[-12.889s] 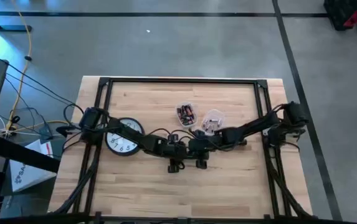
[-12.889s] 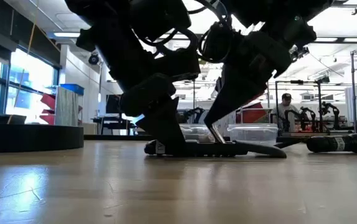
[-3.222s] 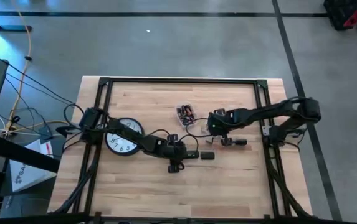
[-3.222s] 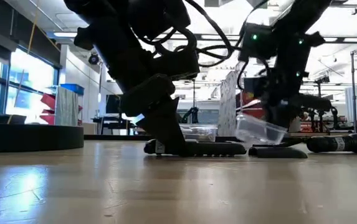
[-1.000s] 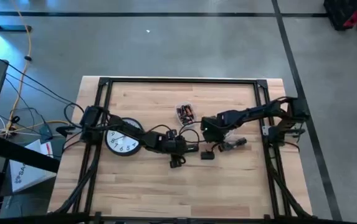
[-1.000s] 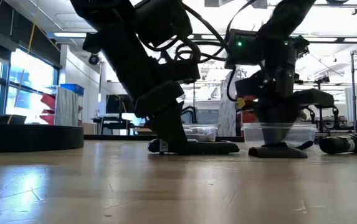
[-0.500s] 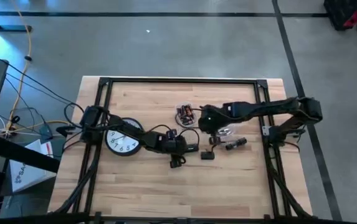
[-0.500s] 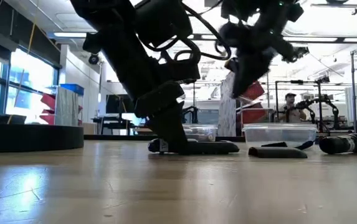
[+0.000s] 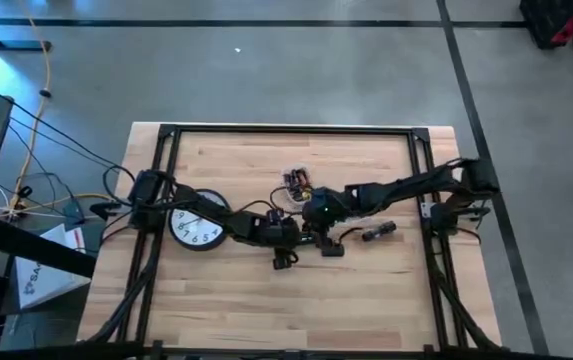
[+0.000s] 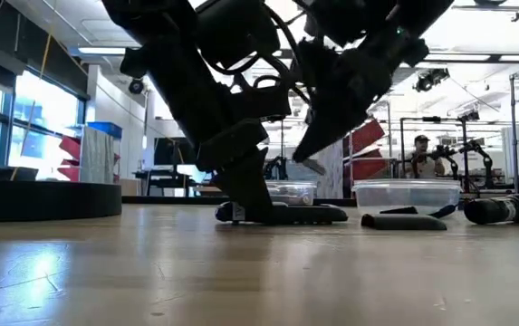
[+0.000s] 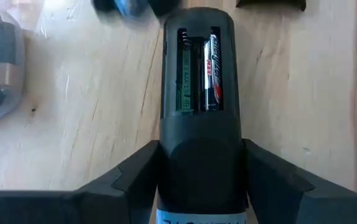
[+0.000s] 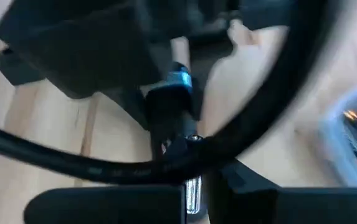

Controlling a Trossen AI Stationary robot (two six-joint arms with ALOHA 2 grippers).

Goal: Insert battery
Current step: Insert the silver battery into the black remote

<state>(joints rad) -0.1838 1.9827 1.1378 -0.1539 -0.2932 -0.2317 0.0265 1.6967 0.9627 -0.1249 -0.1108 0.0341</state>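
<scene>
Battery (image 12: 191,194) now rides clamped in the right gripper (image 9: 318,222), which has swung over the remote (image 11: 198,112) held clamped in the left gripper (image 11: 200,171); insertion looks imminent.

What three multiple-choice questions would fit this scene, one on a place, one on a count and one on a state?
1. Where is the right gripper?
A. Beyond the table's right edge
B. Over the middle of the table, next to the left gripper
C. At the table's far left corner

2. How many batteries lie in the open compartment of the remote?
A. None
B. Two
C. One

3. What is the left gripper doing?
A. Shut on the remote
B. Open, well above it
C. Holding a loose battery

Answers: 1 B, the high view shows both grippers meeting mid-table. 2 C, one battery fills one slot and the other is bare. 3 A, its fingers press the remote's sides in the left wrist view.
</scene>
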